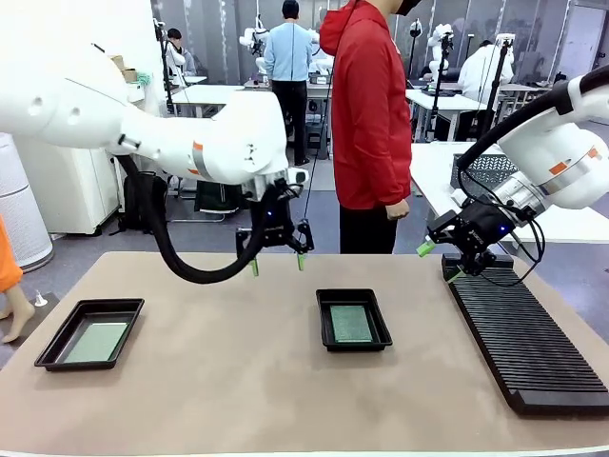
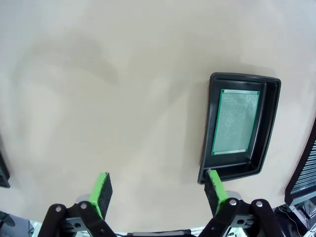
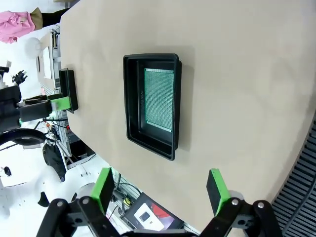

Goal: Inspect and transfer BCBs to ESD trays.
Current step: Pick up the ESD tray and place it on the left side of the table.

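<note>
Black plastic throughout for the two shallow rectangular ESD trays with flared rims, seen from the front on a beige desk: one tray (image 1: pixel 89 332) near the left edge, the other tray (image 1: pixel 353 319) about mid-desk. Holds, each of them, one thin flat green circuit board with a grey-green sheen, lying flat on the tray floor: left board (image 1: pixel 96 341), middle board (image 1: pixel 350 323). Along the right edge, a long black ribbed slotted rack (image 1: pixel 526 343). Above the desk behind the middle tray, the left end effector (image 1: pixel 277 263), pads spread, grasping nothing. Over the far end of the rack, the right end effector (image 1: pixel 440 259), likewise spread and empty. Beyond the far edge, a person in a red jacket (image 1: pixel 368 114).

From the left wrist: green pads (image 2: pixel 101 190) wide apart over bare desk, with the middle tray (image 2: pixel 268 128) just past one fingertip and its board (image 2: pixel 236 121) slightly smaller than the floor, a narrow gap showing along the rim walls.

From the right wrist: same tray (image 3: pixel 132 98) and board (image 3: pixel 159 99) farther off, own pads (image 3: pixel 217 189) released; left end effector (image 3: pixel 59 102) near the desk's far side.

Judged light, stiff and thin, probably brittle at corners and easily scratched or harmed on the faces. Best taken by opposite long edges, not by the flat faces; lying flush on the floor, likely needs tipping up at one edge first, with the tray walls leaving little room for pads.
</note>
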### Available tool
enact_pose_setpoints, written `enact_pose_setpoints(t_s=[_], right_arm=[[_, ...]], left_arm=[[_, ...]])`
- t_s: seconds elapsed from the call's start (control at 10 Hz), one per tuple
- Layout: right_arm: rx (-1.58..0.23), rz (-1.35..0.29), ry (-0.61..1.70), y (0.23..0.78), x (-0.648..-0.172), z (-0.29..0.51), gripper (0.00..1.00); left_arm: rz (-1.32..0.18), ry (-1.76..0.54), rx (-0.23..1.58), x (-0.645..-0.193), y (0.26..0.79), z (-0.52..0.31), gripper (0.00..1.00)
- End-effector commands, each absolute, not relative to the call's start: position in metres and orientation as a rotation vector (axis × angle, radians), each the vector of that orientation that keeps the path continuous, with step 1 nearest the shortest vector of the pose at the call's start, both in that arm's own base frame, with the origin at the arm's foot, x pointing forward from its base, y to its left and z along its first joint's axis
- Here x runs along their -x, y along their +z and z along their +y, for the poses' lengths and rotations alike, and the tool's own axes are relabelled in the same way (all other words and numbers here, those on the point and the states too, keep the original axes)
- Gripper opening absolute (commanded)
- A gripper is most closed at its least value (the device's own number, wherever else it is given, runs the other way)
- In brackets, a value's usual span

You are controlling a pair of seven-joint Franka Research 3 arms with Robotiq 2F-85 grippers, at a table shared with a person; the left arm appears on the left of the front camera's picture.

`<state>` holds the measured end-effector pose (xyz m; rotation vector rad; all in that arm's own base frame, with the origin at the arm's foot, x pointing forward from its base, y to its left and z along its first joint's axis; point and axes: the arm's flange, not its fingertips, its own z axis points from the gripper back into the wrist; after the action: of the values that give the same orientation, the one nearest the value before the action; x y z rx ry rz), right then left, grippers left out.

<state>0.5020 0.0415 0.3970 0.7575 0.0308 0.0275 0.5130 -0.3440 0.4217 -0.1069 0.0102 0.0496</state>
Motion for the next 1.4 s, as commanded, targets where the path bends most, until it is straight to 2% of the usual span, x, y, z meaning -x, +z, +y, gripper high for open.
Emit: enact_pose_setpoints(t_s=[0.0,0.7,1.3], right_arm=[[-0.736,0.038,0.014,0.4,-0.501,0.043,1.0],[-0.736,0.038,0.014,0.4,-0.501,0.043,1.0],[-0.736,0.038,0.014,0.4,-0.501,0.043,1.0]], left_arm=[[-0.026,0.058,0.092,-0.521,0.41,-0.365,1.0],[-0.037,0.004,0.067,-0.523,0.353,-0.425,1.0],[-0.051,-0.005,0.022,-0.519,0.318,-0.444,1.0]])
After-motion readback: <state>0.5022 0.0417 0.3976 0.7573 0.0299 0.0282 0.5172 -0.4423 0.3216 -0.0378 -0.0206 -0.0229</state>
